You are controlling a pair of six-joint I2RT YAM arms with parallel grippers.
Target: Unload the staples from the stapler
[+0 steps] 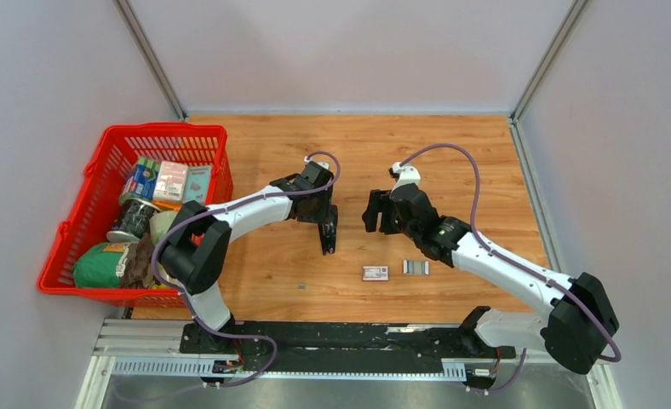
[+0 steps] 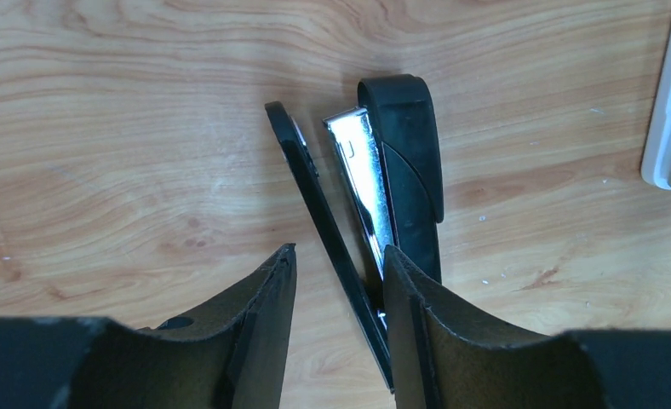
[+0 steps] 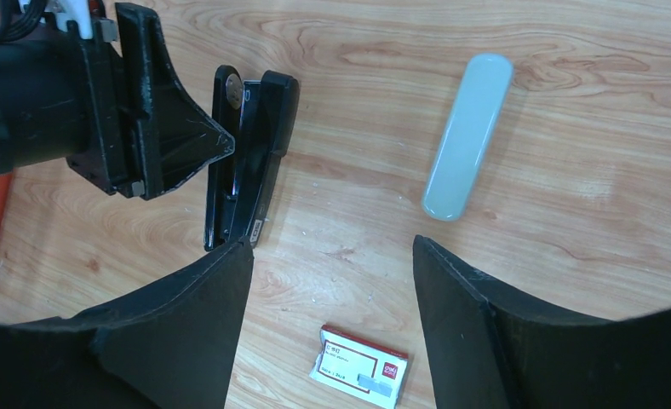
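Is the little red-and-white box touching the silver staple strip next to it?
Apart. The top view shows bare wood between the red-and-white box and the silver staple strip.

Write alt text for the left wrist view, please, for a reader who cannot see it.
A black stapler lies on the wooden table, swung open so its silver magazine shows. The left claw stands open, its fingers either side of the stapler's near end.

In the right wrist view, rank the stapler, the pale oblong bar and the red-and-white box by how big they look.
1. stapler, opened out and partly hidden.
2. pale oblong bar, about as long but slimmer: a close call.
3. red-and-white box, clearly smallest though likely nearest the camera.
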